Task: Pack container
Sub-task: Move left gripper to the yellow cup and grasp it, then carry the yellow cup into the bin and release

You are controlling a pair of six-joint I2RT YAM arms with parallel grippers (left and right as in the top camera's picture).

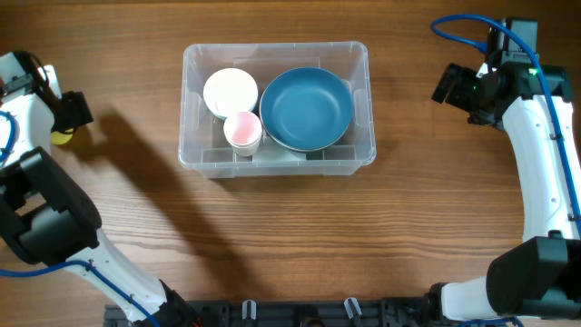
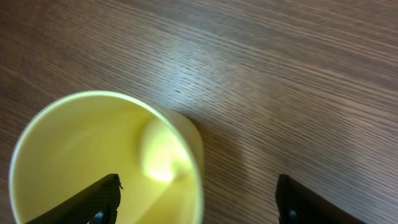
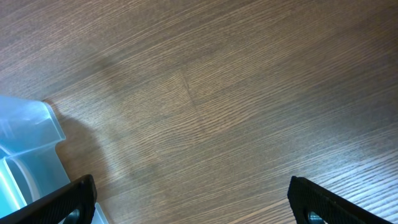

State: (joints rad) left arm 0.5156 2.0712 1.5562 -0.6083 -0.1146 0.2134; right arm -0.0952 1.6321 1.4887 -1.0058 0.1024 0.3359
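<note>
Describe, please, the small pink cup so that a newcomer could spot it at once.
Look in the large clear rectangular plastic container on the wooden table. Between its round white bowl and wide blue bowl stands a small cup. It alone is pink inside, and the smallest.

The left arm [image 1: 20,123] and right arm [image 1: 537,159] are built alike, with smooth, rounded white links joined by bulky black joint housings. A thin blue cable [image 1: 461,22] loops by the right wrist, and a second cable [image 1: 45,269], also blue, trails at the left base. A small green light [image 1: 478,88] glows on the right wrist. The fingers [image 2: 93,202] are matte black wedges.
</note>
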